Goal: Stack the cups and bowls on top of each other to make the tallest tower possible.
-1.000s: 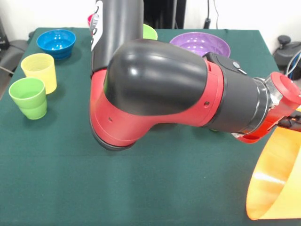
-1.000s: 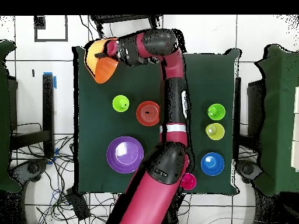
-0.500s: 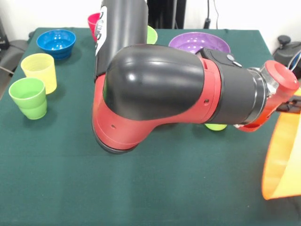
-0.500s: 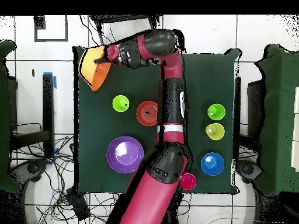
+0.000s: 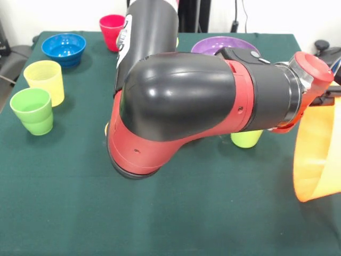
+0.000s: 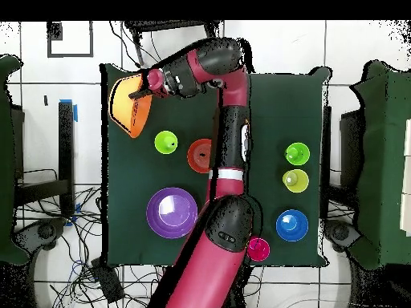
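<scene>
My gripper (image 6: 144, 86) is shut on the rim of the large translucent orange bowl (image 6: 128, 107) and holds it tilted on its side above the table's edge. The bowl shows at the right edge of the front view (image 5: 318, 154), with the gripper (image 5: 334, 97) above it. The lime cup (image 6: 166, 143) stands close by and peeks out under the arm (image 5: 246, 138). The red-orange bowl (image 6: 199, 155) is partly hidden by the arm. The purple bowl (image 5: 213, 45), blue bowl (image 5: 64, 47), red cup (image 5: 112, 25), yellow cup (image 5: 45, 80) and green cup (image 5: 32, 110) stand apart. The orange cup and green bowl are hidden.
My arm (image 5: 181, 106) stretches across the middle of the table (image 5: 213, 213) and blocks much of the front view. Chairs and cables surround the table in the overhead view.
My gripper has carried the orange bowl from the table's corner along the edge toward the lime cup, and the bowl has turned more on its side.
</scene>
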Tool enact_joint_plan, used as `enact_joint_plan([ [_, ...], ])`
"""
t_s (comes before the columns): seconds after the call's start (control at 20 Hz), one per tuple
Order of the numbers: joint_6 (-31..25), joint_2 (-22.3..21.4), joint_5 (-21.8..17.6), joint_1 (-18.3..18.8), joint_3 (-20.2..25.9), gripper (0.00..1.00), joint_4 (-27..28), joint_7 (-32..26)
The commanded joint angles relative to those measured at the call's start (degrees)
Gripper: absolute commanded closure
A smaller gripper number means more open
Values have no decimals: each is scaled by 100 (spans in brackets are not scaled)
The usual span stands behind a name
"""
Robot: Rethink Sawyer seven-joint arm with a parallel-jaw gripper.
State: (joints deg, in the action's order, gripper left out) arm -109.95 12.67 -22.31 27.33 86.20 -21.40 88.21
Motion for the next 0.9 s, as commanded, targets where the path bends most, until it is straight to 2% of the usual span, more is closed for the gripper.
enact_joint_plan([
  [0.05, -1002, 161, -1474, 66, 1459, 100, 818, -1311],
  [0.3, -1521, 292, -3343, 97, 2926, 100, 1367, -2088],
  [0.4, -1641, 302, -4207, 110, 3557, 100, 1607, -2469],
  [0.75, -1860, 300, -6845, 156, 5532, 100, 2305, -3601],
  [0.9, -1907, 299, -7761, 198, 6206, 100, 2522, -3996],
])
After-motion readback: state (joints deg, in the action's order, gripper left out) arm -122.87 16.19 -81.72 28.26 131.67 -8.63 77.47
